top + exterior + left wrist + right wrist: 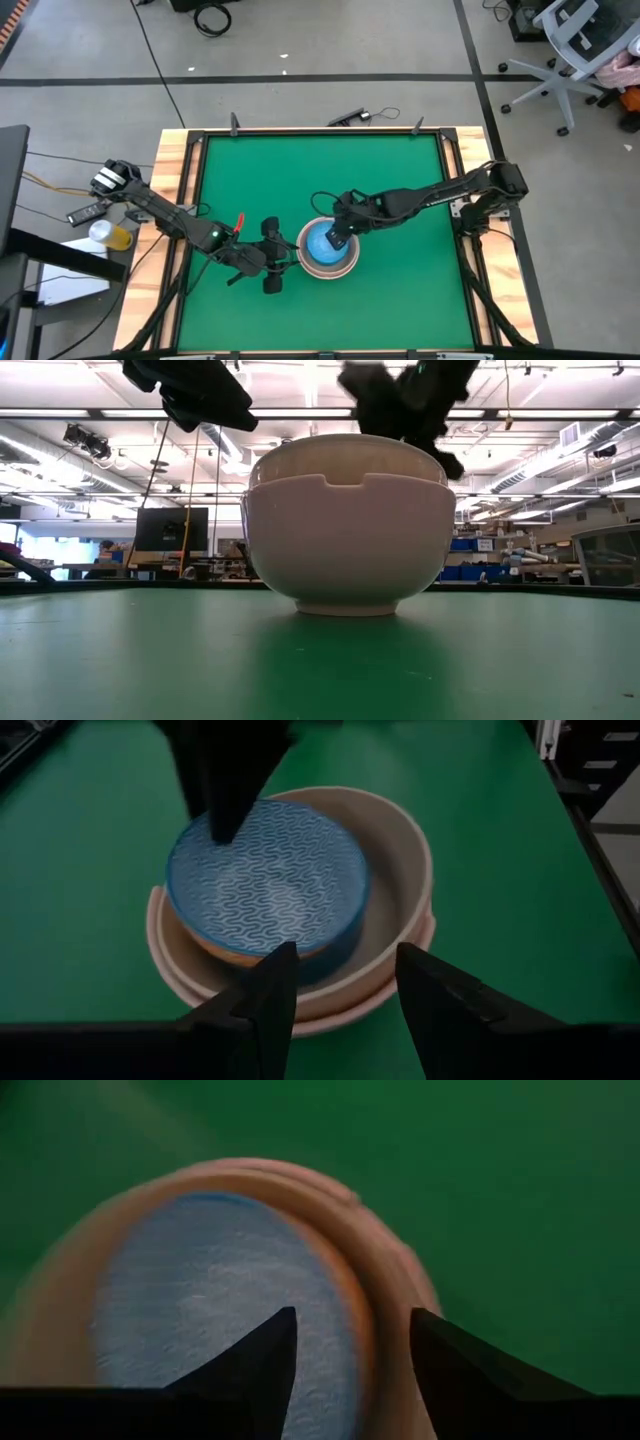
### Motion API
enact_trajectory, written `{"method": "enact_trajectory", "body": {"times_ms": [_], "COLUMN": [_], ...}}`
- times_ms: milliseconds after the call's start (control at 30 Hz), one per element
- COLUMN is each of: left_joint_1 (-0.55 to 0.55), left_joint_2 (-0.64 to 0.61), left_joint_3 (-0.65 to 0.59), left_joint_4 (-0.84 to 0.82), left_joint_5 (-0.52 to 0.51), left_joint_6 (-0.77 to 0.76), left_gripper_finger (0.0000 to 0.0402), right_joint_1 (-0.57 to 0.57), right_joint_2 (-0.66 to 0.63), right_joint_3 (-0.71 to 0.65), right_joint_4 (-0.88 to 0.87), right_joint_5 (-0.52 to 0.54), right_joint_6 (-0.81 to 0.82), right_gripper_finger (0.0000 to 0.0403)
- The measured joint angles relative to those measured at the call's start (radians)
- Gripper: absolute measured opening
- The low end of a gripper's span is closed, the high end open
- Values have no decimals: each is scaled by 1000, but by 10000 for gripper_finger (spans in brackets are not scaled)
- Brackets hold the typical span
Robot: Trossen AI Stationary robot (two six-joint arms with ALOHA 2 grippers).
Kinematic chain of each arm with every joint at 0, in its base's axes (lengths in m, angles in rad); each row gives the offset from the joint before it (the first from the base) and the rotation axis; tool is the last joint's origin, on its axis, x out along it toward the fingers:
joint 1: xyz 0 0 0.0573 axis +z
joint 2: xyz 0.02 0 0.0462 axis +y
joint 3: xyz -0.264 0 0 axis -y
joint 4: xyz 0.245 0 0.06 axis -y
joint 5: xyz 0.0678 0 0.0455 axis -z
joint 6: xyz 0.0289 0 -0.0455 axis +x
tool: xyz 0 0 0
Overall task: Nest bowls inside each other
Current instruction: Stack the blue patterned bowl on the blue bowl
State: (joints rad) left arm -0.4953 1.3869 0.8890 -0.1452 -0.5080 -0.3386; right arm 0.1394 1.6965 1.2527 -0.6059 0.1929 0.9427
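No legible writing on bowls (pixel 329 250)

bowl stack: round plastic bowls (pixel 328 250) nested upright, near table centre
innermost: wave-patterned blue bowl (pixel 265 885), tilted

The blue bowl (pixel 268 885) sits in the stack of bowls (pixel 345 525), but the stack's tall wall hides it in the low view. In the left wrist view the right gripper (pixel 225 780), just beyond the blue bowl from the left gripper (pixel 340 995), covers part of the bowl's far rim and is cut off by the picture's edge. The right wrist view is blurred; the bowl rims (pixel 385 1290) ahead of its fingers smear together.
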Motion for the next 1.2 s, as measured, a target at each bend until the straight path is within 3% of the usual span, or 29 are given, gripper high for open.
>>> {"method": "enact_trajectory", "body": {"times_ms": [167,333,533,800,1000,1200], "left_joint_1": [0,0,5,5,5,6], "left_joint_2": [0,0,0,0,0,0], "left_joint_3": [0,0,0,0,0,0], "left_joint_4": [0,2,-1,-6,-12,-8], "left_joint_5": [-2,-4,-4,-4,-4,-4], "left_joint_6": [-9,-14,-15,-16,-17,-18], "left_gripper_finger": [172,172,172,172,172,172], "right_joint_1": [19,23,37,37,31,-5], "right_joint_2": [-34,-15,7,55,43,7], "right_joint_3": [20,20,19,19,19,78], "right_joint_4": [21,17,7,0,-3,-30], "right_joint_5": [124,104,111,117,117,87], "right_joint_6": [-83,-248,-339,-336,-286,-247], "right_gripper_finger": [197,186,169,107,20,28]}}
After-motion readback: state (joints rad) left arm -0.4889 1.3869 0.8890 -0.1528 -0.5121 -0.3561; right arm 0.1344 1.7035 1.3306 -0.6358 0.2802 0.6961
